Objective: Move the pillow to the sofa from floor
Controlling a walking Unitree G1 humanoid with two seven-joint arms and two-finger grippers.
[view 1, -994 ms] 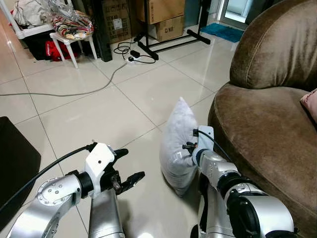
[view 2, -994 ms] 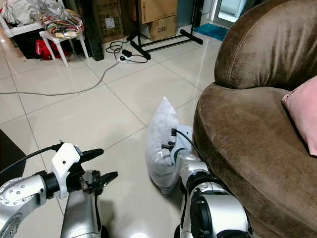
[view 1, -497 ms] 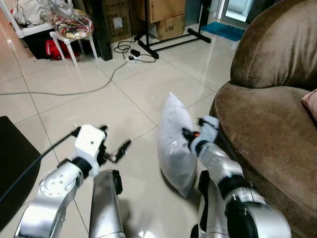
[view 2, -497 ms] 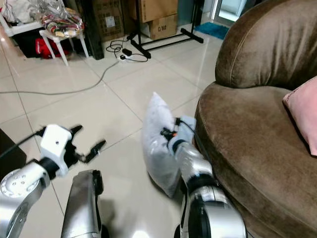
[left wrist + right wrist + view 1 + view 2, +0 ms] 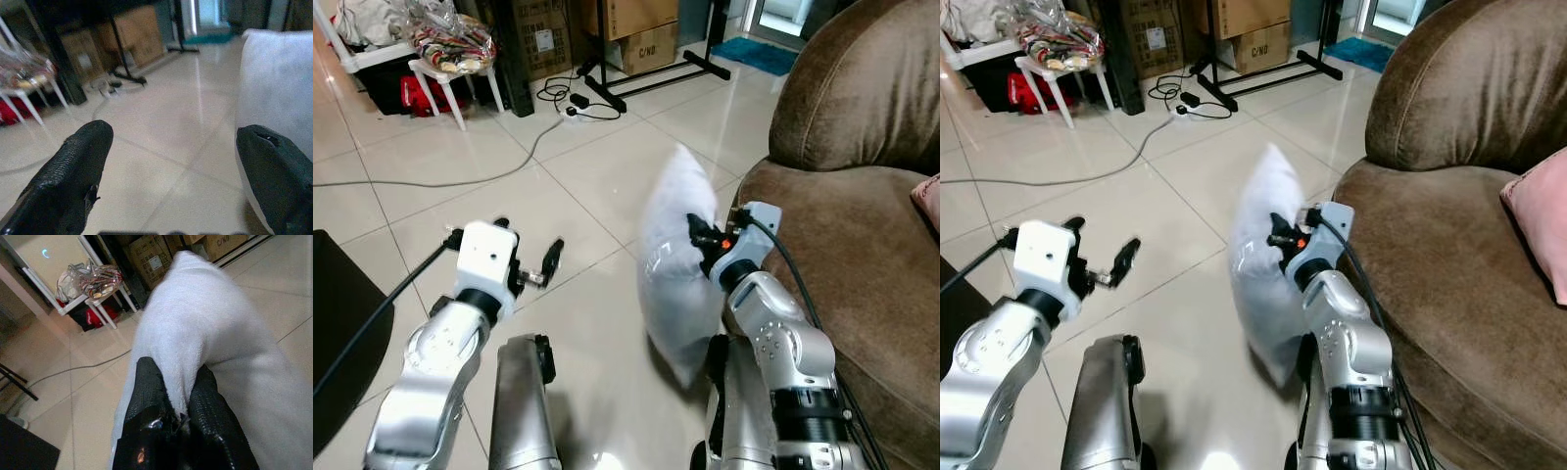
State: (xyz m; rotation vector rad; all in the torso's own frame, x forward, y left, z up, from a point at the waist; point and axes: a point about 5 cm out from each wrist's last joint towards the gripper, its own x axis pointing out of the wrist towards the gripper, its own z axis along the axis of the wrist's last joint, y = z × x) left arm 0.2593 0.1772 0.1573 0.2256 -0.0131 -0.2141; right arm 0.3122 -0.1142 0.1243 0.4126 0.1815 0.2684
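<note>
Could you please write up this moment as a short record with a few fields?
Pillow: white pillow, held upright beside the sofa; whether its lowest corner touches the floor cannot be told
Right end effector: shut on a fold of the pillow
Left end effector: open, holding nothing, left of the pillow
Sofa: brown sofa to the robot's right, with a pink cushion on the seat
Floor: pale tiles with a cable across them

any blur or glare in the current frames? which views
Left and right eye views: the pillow is motion-smeared, and the floor tiles carry window glare. Left wrist view: soft, with hazy background. Right wrist view: right gripper sharp where it pinches the pillow.
</note>
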